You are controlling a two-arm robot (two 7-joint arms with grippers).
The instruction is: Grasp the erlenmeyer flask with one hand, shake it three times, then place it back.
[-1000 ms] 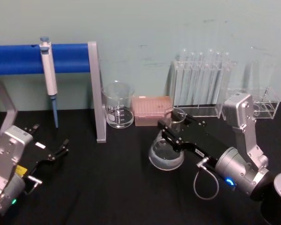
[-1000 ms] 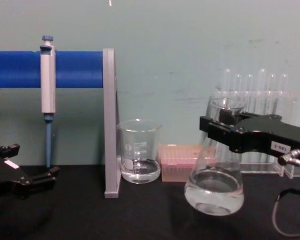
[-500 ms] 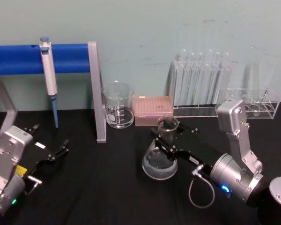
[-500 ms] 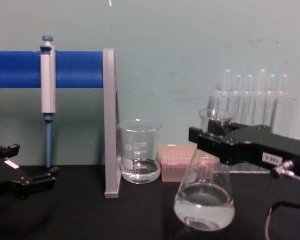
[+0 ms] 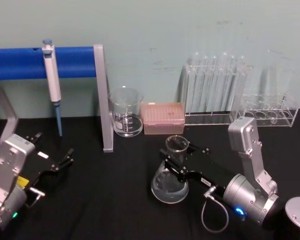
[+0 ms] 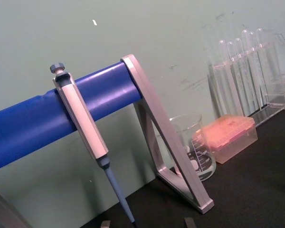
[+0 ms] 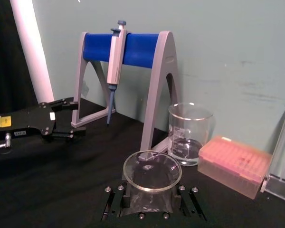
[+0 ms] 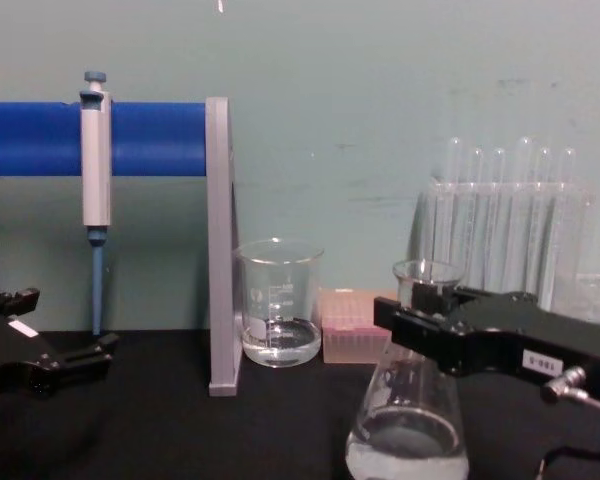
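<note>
The erlenmeyer flask (image 5: pixel 169 183) is clear glass with a little clear liquid and stands upright over the black table, right of centre. My right gripper (image 5: pixel 177 163), the hand, is shut on its neck just under the flared rim. From the side, the flask (image 8: pixel 408 442) hangs below the black jaws of that gripper (image 8: pixel 421 325), and its base is cut off by the picture's lower edge. In the right wrist view I look down into the flask's round rim (image 7: pixel 152 170). My left gripper (image 5: pixel 61 162) rests open at the near left, away from the flask.
Behind the flask stand a glass beaker (image 5: pixel 126 119), a pink tip box (image 5: pixel 163 117) and a test tube rack (image 5: pixel 215 93). A second clear rack (image 5: pixel 268 113) is at the far right. A pipette (image 5: pixel 52 82) hangs on the blue-barred stand (image 5: pixel 102 97) at the left.
My right gripper has carried the flask downward and nearer to me, slightly leftward. The left arm has not moved.
</note>
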